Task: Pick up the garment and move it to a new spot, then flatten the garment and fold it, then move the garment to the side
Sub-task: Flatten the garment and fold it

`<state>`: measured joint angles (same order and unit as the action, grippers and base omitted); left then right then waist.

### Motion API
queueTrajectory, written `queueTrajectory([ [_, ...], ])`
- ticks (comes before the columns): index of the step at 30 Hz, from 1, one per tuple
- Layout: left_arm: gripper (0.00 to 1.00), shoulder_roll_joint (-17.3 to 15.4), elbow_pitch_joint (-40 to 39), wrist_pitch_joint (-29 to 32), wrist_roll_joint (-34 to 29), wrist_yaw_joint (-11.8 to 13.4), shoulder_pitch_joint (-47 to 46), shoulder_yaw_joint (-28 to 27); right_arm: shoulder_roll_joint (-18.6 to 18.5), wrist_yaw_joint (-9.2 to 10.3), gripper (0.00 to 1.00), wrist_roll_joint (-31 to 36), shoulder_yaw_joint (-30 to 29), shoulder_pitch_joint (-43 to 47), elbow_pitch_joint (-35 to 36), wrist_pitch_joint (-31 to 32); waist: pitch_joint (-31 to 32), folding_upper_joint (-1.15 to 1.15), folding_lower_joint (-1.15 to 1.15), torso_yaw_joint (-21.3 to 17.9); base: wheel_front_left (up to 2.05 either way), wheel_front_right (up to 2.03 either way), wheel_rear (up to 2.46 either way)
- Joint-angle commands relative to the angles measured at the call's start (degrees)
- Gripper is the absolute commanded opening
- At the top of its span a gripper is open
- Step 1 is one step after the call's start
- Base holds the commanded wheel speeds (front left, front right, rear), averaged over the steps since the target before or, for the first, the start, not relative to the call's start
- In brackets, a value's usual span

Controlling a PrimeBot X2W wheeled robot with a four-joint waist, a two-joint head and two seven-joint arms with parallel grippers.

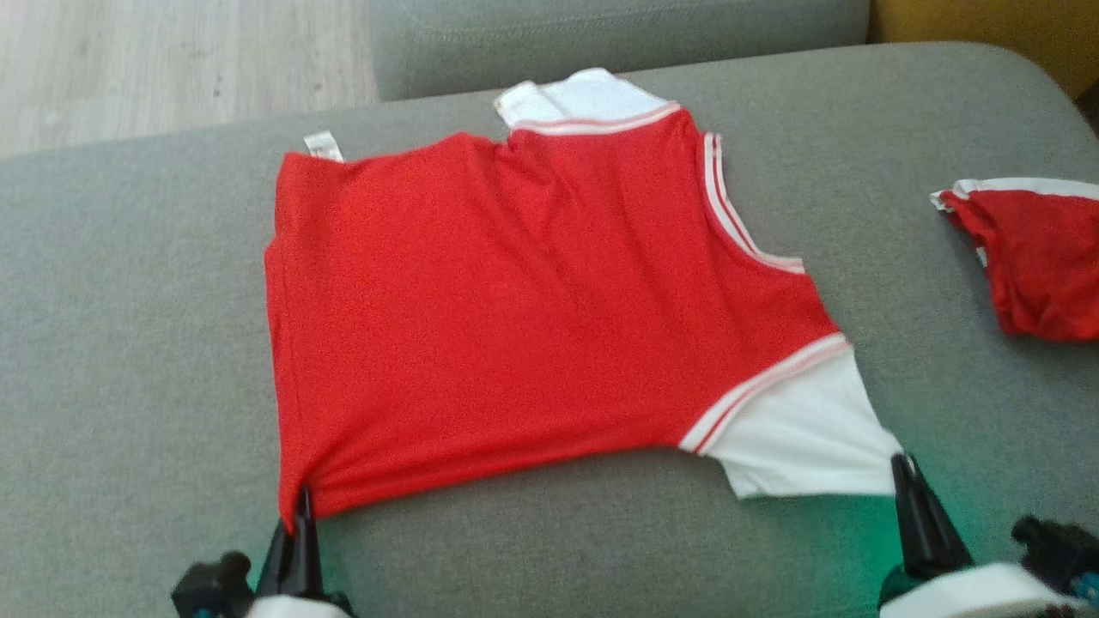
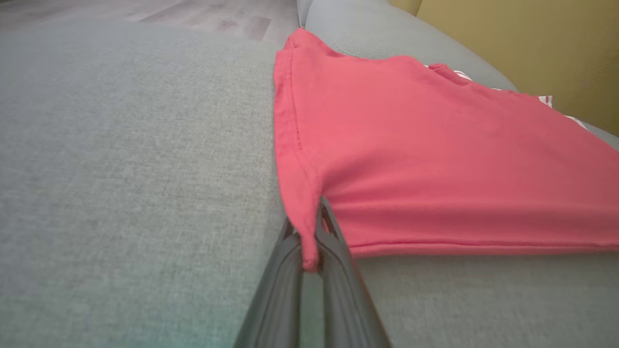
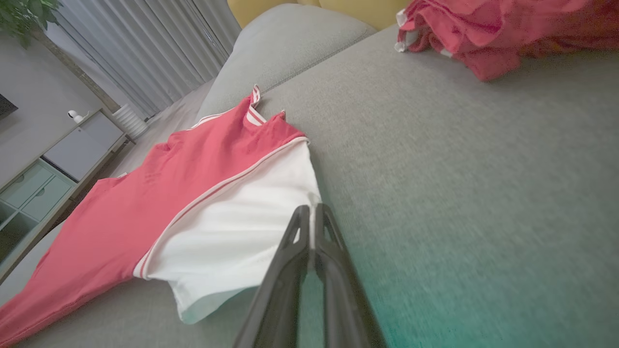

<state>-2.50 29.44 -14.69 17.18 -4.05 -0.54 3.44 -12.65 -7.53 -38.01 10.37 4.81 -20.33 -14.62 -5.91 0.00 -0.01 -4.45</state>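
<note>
The garment [image 1: 515,300], a bright red shirt with white sleeves and striped trim, lies spread flat on the grey cushion [image 1: 129,343], its small white tag [image 1: 322,146] at the far left corner. My left gripper [image 1: 300,506] is shut on the near left hem corner; in the left wrist view the red cloth [image 2: 435,159] is pinched between my fingers [image 2: 338,251]. My right gripper [image 1: 901,476] is shut on the outer corner of the near white sleeve [image 1: 807,438]; in the right wrist view that sleeve [image 3: 242,227] runs into the closed gripper [image 3: 312,212].
Another red and white piece of clothing [image 1: 1039,257] lies bunched at the cushion's right edge, also in the right wrist view as a red heap [image 3: 498,34]. A second grey cushion [image 1: 601,34] lies beyond, with wooden floor [image 1: 172,69] at the far left and a yellow surface [image 1: 987,26] at the far right.
</note>
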Motion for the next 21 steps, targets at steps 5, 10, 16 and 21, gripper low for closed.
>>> queueTrajectory([
  [5,0.0,-0.4,-2.0,-0.3,1.0,0.3,2.0,-0.6,-1.4,0.04,0.0,-1.3,0.3,3.0,4.9,0.2,2.0,0.0,0.01,0.1,0.0,0.0,0.0],
  [10,0.0,-0.4,-4.0,-0.3,-0.1,-0.1,0.7,1.2,-0.5,0.04,0.0,-1.5,-1.1,0.6,8.2,1.3,2.1,0.0,0.01,1.1,0.0,0.0,0.0],
  [16,0.0,-0.4,-3.4,-0.3,-0.1,-0.4,-5.0,4.1,0.9,0.04,0.0,-0.6,-1.1,-8.2,6.1,4.6,1.1,0.0,0.01,2.9,0.0,0.0,0.0],
  [21,0.0,-0.4,-0.7,-0.3,2.7,-0.1,-10.4,6.1,1.2,0.04,0.0,0.9,-0.3,-16.5,2.0,5.7,-0.7,0.0,0.01,4.2,0.0,0.0,0.0],
])
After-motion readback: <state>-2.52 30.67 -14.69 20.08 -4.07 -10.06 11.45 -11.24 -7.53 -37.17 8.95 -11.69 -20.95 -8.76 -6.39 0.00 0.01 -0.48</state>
